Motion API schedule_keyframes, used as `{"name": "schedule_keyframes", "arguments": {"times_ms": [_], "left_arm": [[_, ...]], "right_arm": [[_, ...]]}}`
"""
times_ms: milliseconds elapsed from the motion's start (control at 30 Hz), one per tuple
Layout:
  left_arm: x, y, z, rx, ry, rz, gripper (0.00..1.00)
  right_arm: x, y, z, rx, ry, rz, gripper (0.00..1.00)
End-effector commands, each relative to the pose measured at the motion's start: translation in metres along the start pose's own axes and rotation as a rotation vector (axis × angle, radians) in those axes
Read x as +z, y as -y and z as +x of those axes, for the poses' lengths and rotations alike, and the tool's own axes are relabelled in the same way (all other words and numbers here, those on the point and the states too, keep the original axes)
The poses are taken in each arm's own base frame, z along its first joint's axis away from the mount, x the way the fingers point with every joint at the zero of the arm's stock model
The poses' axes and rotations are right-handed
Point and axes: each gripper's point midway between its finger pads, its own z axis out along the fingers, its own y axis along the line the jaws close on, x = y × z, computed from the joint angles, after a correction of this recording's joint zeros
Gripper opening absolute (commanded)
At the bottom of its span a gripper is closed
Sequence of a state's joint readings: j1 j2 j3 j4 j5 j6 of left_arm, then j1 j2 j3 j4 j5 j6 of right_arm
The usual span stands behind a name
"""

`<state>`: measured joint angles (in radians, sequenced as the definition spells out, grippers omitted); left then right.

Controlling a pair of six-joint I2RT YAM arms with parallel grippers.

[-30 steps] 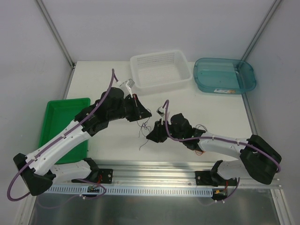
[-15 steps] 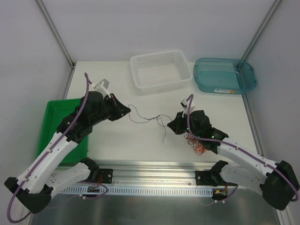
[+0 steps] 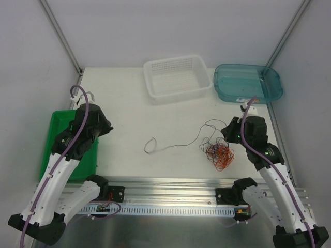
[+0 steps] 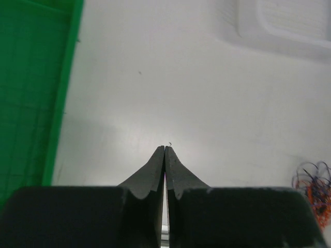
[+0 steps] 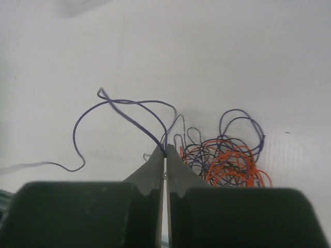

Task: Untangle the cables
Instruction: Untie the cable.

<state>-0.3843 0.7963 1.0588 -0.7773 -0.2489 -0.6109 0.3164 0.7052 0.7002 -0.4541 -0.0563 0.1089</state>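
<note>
White table (image 3: 129, 103): right end effector (image 5: 165, 154) pinches dark strand of cables (image 5: 227, 163); left end effector (image 4: 165, 151) closed.

White table (image 3: 124, 98) between plain pale walls (image 3: 165, 26); metal struts (image 3: 62, 36) at both far corners, a metal rail (image 3: 170, 194) along the near edge.

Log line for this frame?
left end effector: shut | right end effector: shut on dark strand | strand: trails left across table | cables: tangled
</note>
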Motion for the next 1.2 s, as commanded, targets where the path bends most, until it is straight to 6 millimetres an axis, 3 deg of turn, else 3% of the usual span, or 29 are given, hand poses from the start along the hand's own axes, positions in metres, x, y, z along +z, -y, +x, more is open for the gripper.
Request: {"name": "schedule_keyframes", "arguments": {"times_ms": [0, 100, 167, 233, 267, 333, 367, 400, 433, 467, 533, 633, 667, 733, 767, 833, 900, 933, 1167], "left_arm": [[-0.016, -0.045, -0.036, 0.085, 0.125, -0.223, 0.0], [-0.023, -0.055, -0.05, 0.087, 0.153, -0.281, 0.0], [-0.026, -0.047, -0.054, 0.076, 0.152, -0.247, 0.0], [-0.028, -0.03, -0.06, 0.052, 0.153, -0.166, 0.0], [-0.025, -0.013, -0.054, 0.055, 0.108, -0.08, 0.0], [-0.022, 0.009, -0.046, 0.073, 0.06, 0.038, 0.0], [-0.024, 0.038, -0.044, 0.078, 0.044, 0.193, 0.04], [-0.019, 0.048, -0.03, 0.087, 0.0, 0.273, 0.17], [-0.019, 0.061, -0.023, 0.091, -0.017, 0.355, 0.23], [-0.029, 0.088, -0.024, 0.097, 0.002, 0.524, 0.3], [-0.026, 0.103, -0.003, 0.089, -0.046, 0.631, 0.49], [-0.029, 0.126, 0.008, 0.133, -0.036, 0.733, 0.68], [-0.035, 0.145, 0.021, 0.183, -0.058, 0.791, 0.71], [-0.031, 0.162, 0.029, 0.246, -0.055, 0.802, 0.78], [-0.038, 0.177, 0.04, 0.273, -0.072, 0.845, 0.81], [-0.037, 0.199, 0.042, 0.273, -0.066, 0.87, 0.83], [-0.05, 0.224, 0.047, 0.274, -0.055, 0.932, 0.84], [-0.04, 0.23, 0.05, 0.273, -0.044, 0.898, 0.84], [-0.044, 0.279, 0.077, 0.241, -0.033, 0.917, 0.81]], "right_arm": [[-0.033, 0.017, -0.021, 0.006, 0.022, 0.093, 0.01], [-0.06, 0.02, -0.052, 0.011, 0.095, 0.135, 0.01], [-0.08, 0.01, -0.075, 0.008, 0.144, 0.114, 0.01], [-0.088, -0.012, -0.085, -0.005, 0.147, 0.01, 0.01], [-0.097, -0.026, -0.098, -0.016, 0.176, -0.04, 0.01], [-0.1, -0.047, -0.102, -0.027, 0.155, -0.148, 0.01], [-0.102, -0.054, -0.106, -0.026, 0.156, -0.178, 0.01], [-0.102, -0.063, -0.104, -0.026, 0.139, -0.234, 0.01], [-0.102, -0.068, -0.105, -0.026, 0.14, -0.257, 0.01], [-0.101, -0.07, -0.105, -0.025, 0.134, -0.273, 0.01], [-0.099, -0.076, -0.1, -0.021, 0.108, -0.31, 0.01], [-0.096, -0.084, -0.092, -0.019, 0.076, -0.353, 0.01], [-0.094, -0.086, -0.09, -0.019, 0.063, -0.362, 0.01], [-0.09, -0.093, -0.082, -0.022, 0.025, -0.384, 0.01], [-0.088, -0.095, -0.079, -0.022, 0.014, -0.386, 0.01], [-0.082, -0.098, -0.072, -0.033, -0.006, -0.375, 0.01], [-0.076, -0.094, -0.07, -0.012, -0.007, -0.319, 0.01], [-0.073, -0.096, -0.065, -0.011, -0.023, -0.317, 0.01], [-0.056, -0.098, -0.052, 0.021, -0.044, -0.194, 0.01]]}}
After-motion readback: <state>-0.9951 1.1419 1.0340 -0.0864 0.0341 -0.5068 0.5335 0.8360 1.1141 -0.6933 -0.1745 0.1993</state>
